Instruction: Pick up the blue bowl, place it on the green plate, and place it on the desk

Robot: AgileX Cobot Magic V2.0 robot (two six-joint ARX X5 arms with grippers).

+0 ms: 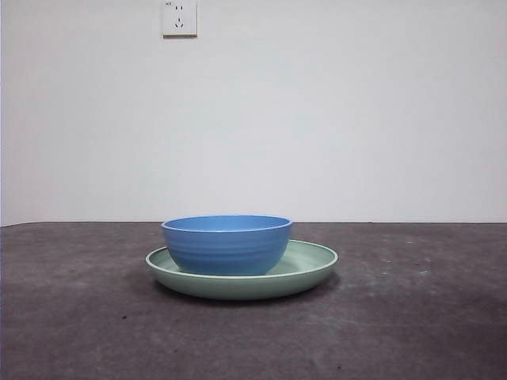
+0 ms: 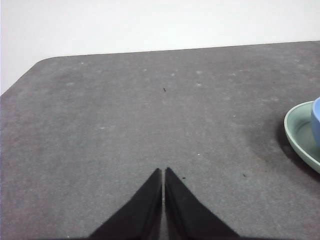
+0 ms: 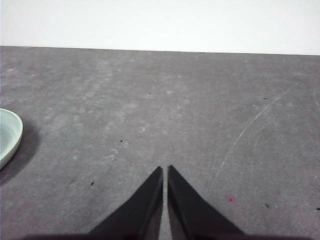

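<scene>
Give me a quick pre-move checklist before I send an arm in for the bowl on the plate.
1. Blue bowl sits upright in the green plate, toward one side of it: ok.
2. Plate rests flat on the desk: ok.
3. Space above the bowl free of arms in the front view: ok.
4. Left claw holds nothing, tips together, over bare desk beside the plate: ok for travel, not ok for grasping until opened.
5. Right claw holds nothing, tips together, plate rim at the view's edge: same.
6. Bowl contents: cannot tell, the inside is hidden.
</scene>
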